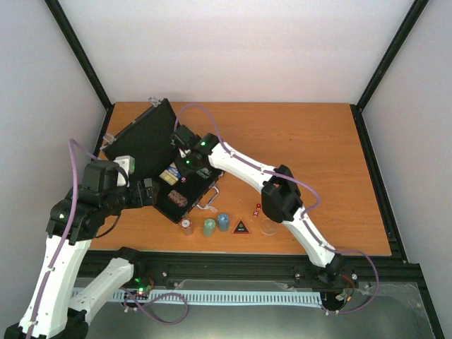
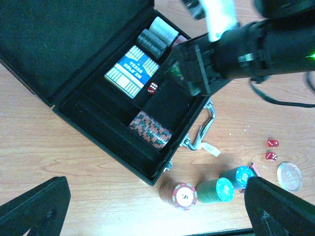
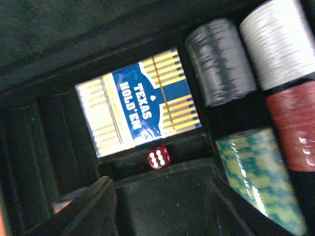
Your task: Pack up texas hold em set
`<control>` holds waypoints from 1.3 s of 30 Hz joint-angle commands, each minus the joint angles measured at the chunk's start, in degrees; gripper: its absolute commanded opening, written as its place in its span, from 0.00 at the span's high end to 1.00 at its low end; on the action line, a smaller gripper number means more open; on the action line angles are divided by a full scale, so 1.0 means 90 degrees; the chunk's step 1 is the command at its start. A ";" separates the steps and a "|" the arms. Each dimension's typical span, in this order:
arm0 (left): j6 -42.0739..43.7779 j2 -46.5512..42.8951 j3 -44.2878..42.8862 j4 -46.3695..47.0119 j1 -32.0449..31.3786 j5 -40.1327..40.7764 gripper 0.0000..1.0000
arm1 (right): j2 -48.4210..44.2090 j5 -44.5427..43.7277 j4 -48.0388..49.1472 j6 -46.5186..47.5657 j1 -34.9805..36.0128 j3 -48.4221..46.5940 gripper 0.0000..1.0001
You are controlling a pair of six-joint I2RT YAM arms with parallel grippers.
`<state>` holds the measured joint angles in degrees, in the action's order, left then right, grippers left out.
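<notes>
The black case (image 1: 145, 138) of the texas hold em set lies open at the table's left. Inside it are a blue card deck (image 3: 140, 105), a red die (image 3: 158, 157) in a narrow slot, and grey (image 3: 221, 61), white (image 3: 278, 42), red (image 3: 293, 123) and green (image 3: 256, 172) chip stacks. My right gripper (image 3: 162, 211) hovers open just over the die, holding nothing. My left gripper (image 2: 157, 216) stands wide open and empty, near the case's front edge. On the table stand three chip stacks (image 2: 179, 195), two red dice (image 2: 271, 149), a clear disc (image 2: 289, 175) and a black triangle (image 1: 241, 227).
The case's silver handle (image 2: 204, 130) faces the loose pieces. Its raised lid (image 1: 141, 131) leans toward the back left. The right arm (image 1: 247, 169) reaches across the table's middle. A black frame rail (image 1: 247, 265) runs along the near edge.
</notes>
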<state>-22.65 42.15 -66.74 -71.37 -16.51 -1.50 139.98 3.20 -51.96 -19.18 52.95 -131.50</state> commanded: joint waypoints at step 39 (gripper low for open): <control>-0.0003 0.0293 0.0246 0.0512 -0.0030 -0.0477 0.00 | -0.4174 -0.1418 0.0249 -0.2770 -0.0857 0.7339 0.47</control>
<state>-22.26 45.39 -64.31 -67.70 -16.51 -5.58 102.10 -10.90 -52.12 -43.81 46.44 -67.35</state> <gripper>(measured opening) 0.998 0.564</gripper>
